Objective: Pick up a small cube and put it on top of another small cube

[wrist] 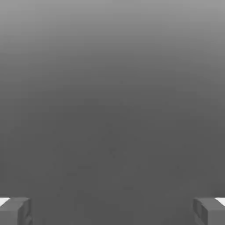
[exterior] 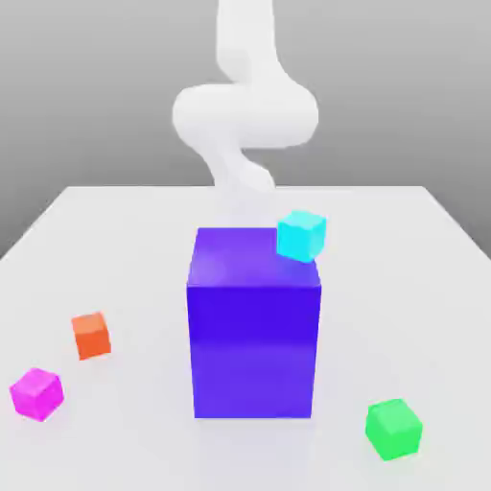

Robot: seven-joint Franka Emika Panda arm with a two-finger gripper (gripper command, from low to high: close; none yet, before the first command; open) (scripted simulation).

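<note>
A small cyan cube point(exterior: 302, 236) sits at the top of a tall blue block point(exterior: 253, 326), at the block's far corner toward the exterior view's right. It is level, turned at an angle to the block's edges, and part of it overhangs the block's right edge. It rests on the block's top face.

The blue block stands upright in the middle of the white tabletop point(exterior: 144, 441) and is much larger than any of the cubes.

Three more small cubes lie on the tabletop, all well apart from one another. An orange cube point(exterior: 91, 336) is on the exterior view's left of the block. A magenta cube point(exterior: 36, 393) lies nearer the camera and further to the left. A green cube point(exterior: 393, 429) is at the front on the exterior view's right, near the block's lower corner but not touching it.

Behind the block, the white arm point(exterior: 245, 115) curves down from above, and its lower end goes out of sight behind the block's top.

In the hand view the jaws point(wrist: 112, 211) stand wide apart, with one grey fingertip point(wrist: 15, 211) at each lower corner, nothing between them, and a plain grey background beyond.
</note>
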